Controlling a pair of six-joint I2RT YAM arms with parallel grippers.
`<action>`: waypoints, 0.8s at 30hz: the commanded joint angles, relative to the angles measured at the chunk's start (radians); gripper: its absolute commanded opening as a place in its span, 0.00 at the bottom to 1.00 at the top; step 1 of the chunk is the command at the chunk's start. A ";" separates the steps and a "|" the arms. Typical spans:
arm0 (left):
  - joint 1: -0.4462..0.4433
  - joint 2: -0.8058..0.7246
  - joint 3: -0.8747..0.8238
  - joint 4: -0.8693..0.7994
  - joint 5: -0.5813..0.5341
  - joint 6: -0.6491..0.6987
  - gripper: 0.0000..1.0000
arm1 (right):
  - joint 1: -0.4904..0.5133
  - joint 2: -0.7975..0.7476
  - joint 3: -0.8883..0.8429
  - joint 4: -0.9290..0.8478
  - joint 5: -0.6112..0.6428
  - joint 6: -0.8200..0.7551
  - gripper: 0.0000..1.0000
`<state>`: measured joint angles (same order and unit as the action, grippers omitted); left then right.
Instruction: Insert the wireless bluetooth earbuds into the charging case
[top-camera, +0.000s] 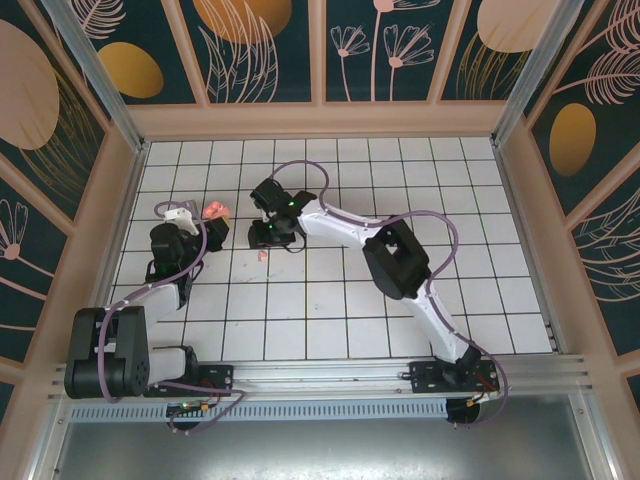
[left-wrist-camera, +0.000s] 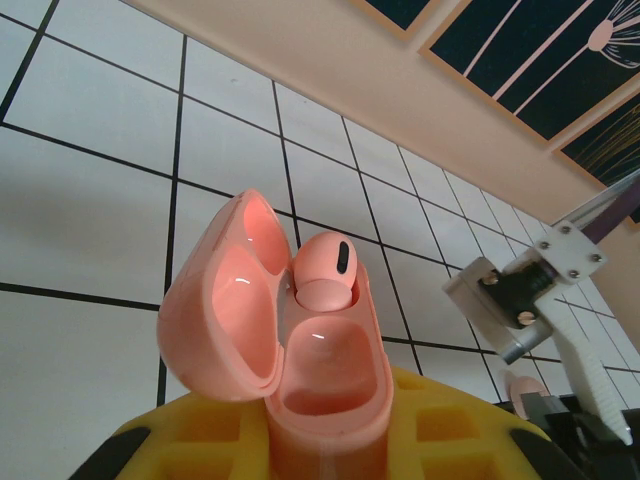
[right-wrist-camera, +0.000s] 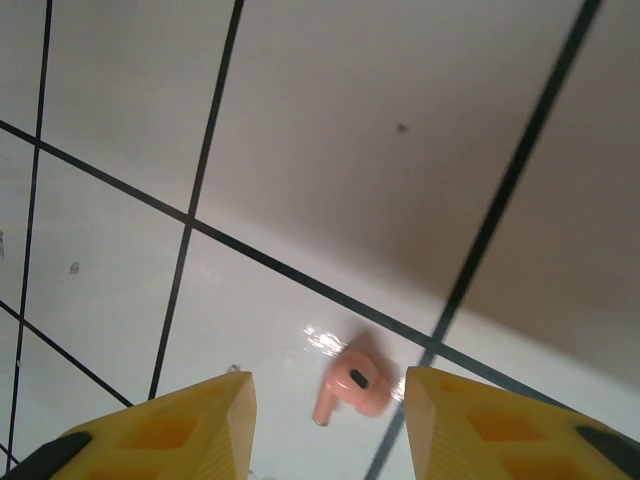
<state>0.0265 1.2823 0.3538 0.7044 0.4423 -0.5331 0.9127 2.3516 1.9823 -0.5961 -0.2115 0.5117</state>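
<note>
Right wrist view shows the right gripper (right-wrist-camera: 330, 402) spread open astride the loose earbud (right-wrist-camera: 352, 388) on the white tile (right-wrist-camera: 250, 320), while the left gripper (left-wrist-camera: 325, 445) clamps the lid-open charging case (left-wrist-camera: 300, 345) holding a seated earbud (left-wrist-camera: 325, 270); off-centre closure could flick the loose earbud away.

Top camera looks down on the table (top-camera: 330, 320); wrist cameras sit close above it.
</note>
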 joint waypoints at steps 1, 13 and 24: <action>0.007 -0.016 0.010 0.014 -0.001 0.000 0.20 | 0.012 0.047 0.072 -0.078 0.002 0.002 0.43; 0.007 0.003 0.018 0.026 0.006 -0.009 0.20 | 0.016 0.102 0.104 -0.092 0.018 0.005 0.40; 0.008 -0.003 0.017 0.029 0.006 -0.010 0.19 | 0.020 0.107 0.097 -0.119 0.088 -0.002 0.33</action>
<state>0.0265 1.2827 0.3538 0.7052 0.4435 -0.5339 0.9249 2.4397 2.0575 -0.6678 -0.1764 0.5114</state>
